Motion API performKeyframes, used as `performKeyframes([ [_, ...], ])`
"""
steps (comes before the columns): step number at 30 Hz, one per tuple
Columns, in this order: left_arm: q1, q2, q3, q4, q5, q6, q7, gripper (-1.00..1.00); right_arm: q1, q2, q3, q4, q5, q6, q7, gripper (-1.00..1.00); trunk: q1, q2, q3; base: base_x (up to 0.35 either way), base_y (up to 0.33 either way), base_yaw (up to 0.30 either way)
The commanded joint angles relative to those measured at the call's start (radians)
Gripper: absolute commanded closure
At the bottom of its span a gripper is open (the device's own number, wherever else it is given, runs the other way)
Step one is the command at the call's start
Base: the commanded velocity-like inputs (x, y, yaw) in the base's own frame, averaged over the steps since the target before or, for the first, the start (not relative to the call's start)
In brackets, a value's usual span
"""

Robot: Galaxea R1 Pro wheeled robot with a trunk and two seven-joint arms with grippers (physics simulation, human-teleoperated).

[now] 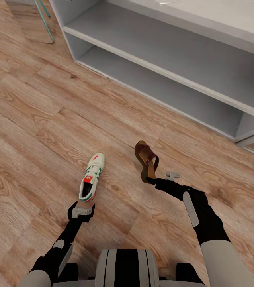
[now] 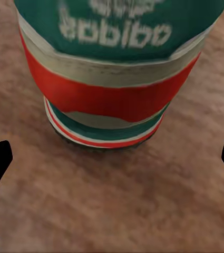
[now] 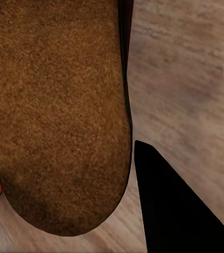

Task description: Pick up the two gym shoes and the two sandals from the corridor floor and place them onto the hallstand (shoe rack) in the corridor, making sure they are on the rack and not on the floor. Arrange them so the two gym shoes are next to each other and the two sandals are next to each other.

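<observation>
Head view: a gym shoe (image 1: 91, 177) lies on the floor (image 1: 35, 119), long axis running straight away from the left gripper (image 1: 81, 211), heel nearest, just ahead of its spread fingers. The right gripper (image 1: 153, 180) holds a sandal (image 1: 146, 161) tilted up off the floor; the hallstand (image 1: 174, 75) lies well beyond it.

Left wrist view: the shoe's red heel (image 2: 109, 100) sits centred ahead, both fingertips wide apart, touching nothing.

Right wrist view: the sandal's tan footbed (image 3: 56, 110) lies along one dark finger (image 3: 169, 205), apparently clamped.
</observation>
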Motion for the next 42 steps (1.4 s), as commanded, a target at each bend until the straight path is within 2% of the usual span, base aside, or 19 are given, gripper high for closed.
performKeyframes([
  [1,-0.001,-0.001,0.008,0.0,-0.01,-0.004,-0.005,-1.0,0.0,0.001,-0.003,-0.001,-0.007,0.009,0.001,1.0,0.0,0.0,0.0,0.01,0.005,0.0],
  [11,-0.001,-0.001,0.008,0.0,-0.01,-0.004,-0.005,-1.0,0.0,0.001,-0.003,-0.001,-0.007,0.009,0.001,1.0,0.0,0.0,0.0,0.12,0.014,0.0],
  [42,-0.001,-0.001,0.007,0.0,-0.01,-0.004,-0.005,-1.0,0.0,0.001,-0.003,-0.001,-0.007,0.009,0.001,1.0,0.0,0.0,0.0,0.02,0.0,0.0],
])
